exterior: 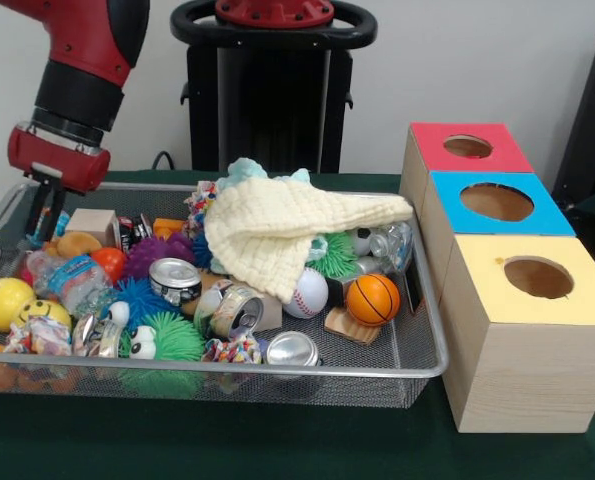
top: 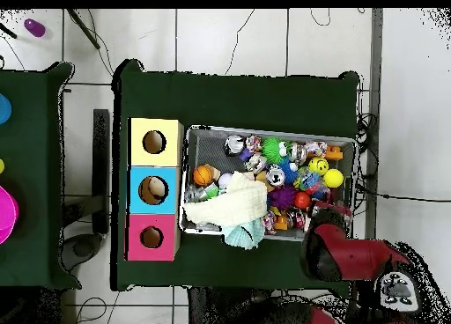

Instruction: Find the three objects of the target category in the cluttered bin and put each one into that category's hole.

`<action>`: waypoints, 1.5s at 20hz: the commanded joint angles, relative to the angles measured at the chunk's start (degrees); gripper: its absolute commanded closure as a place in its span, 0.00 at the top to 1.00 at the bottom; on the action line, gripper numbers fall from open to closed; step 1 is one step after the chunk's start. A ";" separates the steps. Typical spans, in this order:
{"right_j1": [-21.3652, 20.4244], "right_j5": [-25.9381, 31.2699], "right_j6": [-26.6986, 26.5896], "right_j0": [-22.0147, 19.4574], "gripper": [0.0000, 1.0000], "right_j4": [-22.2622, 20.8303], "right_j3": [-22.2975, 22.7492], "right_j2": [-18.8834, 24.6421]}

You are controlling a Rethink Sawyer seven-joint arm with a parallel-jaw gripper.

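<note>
Beside the pincer [exterior: 45, 215], grip state unclear, the cluttered bin's [exterior: 432, 330] far corner; red-surround hole [exterior: 468, 146] well apart.

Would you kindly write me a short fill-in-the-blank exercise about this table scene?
1. The cream cloth lies draped over the toys in the wire ____.
2. Of the three boxes, the one with the yellow top is ____ to the front camera.
3. The little orange basketball sits just right of a white ____.

Missing words: tray; nearest; baseball
</note>
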 commanded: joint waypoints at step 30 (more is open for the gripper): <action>-4.63 2.74 11.25 1.94 1.00 13.11 8.97 8.86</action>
